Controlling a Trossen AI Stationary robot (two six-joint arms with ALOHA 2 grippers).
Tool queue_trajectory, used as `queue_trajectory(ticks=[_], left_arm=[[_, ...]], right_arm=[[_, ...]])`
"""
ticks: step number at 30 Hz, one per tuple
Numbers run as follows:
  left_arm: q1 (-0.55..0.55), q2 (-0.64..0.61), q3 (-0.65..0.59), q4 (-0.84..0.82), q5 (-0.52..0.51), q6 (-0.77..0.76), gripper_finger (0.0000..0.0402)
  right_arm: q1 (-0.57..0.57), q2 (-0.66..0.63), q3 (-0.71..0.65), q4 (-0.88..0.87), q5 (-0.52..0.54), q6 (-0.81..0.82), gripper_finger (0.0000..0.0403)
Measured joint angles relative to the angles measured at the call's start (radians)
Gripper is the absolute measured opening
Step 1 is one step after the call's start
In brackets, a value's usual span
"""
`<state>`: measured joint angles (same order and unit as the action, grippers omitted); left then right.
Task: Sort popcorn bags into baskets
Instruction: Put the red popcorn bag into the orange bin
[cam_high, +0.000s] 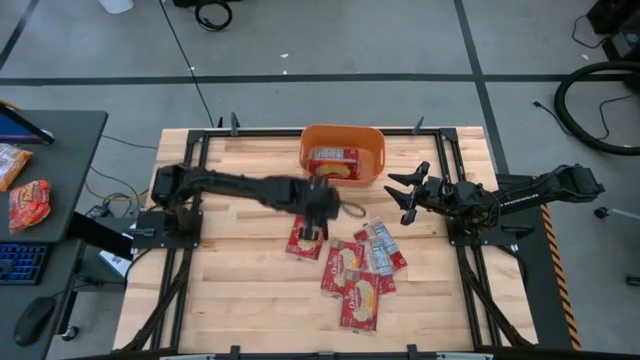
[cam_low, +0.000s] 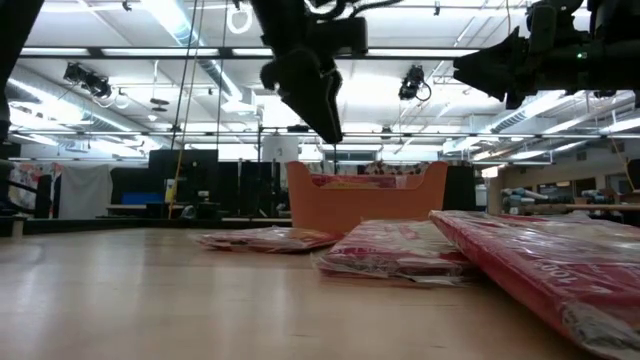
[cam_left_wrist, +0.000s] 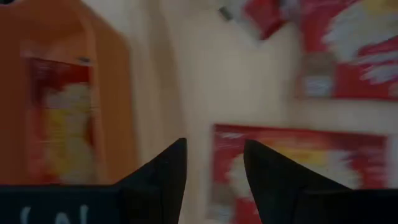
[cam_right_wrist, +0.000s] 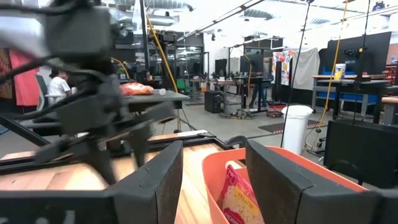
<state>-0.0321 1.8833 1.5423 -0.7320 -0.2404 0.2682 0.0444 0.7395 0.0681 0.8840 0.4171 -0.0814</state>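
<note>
The left gripper (cam_high: 318, 205) hangs above the table, between the orange basket (cam_high: 372, 150) and the loose popcorn bags (cam_high: 358, 268), with its fingers (cam_left_wrist: 163, 174) apart and nothing between them. One popcorn bag (cam_high: 334, 161) lies inside the basket, and another bag (cam_high: 303, 241) lies just under the gripper. The right gripper (cam_high: 400, 192) waits to the right of the basket, open and empty.
</note>
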Motion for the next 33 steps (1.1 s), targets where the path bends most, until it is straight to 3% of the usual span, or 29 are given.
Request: queue_trajectory(ticks=[7, 12, 17, 27, 33], left_arm=[[-0.108, -0.002, -0.107, -0.018, -0.010, -0.228, 0.0164], [-0.155, 0.000, -0.154, -0.018, -0.248, -0.373, 0.0169], [-0.101, -0.001, -0.128, -0.005, -0.142, -0.350, 0.0174], [0.082, -0.001, -0.127, 0.158, -0.112, -0.166, 0.0163], [0.209, -0.001, -0.039, 0.180, -0.022, -0.072, 0.0163]], right_arm=[[0.000, 0.000, 0.000, 0.004, 0.000, 0.003, 0.0180], [0.000, 0.000, 0.000, 0.005, 0.000, 0.004, 0.0180], [0.000, 0.000, 0.000, 0.005, 0.000, 0.010, 0.0180], [-0.001, 0.000, 0.000, 0.005, 0.000, 0.008, 0.0180], [-0.001, 0.000, 0.000, 0.005, 0.000, 0.000, 0.0180]])
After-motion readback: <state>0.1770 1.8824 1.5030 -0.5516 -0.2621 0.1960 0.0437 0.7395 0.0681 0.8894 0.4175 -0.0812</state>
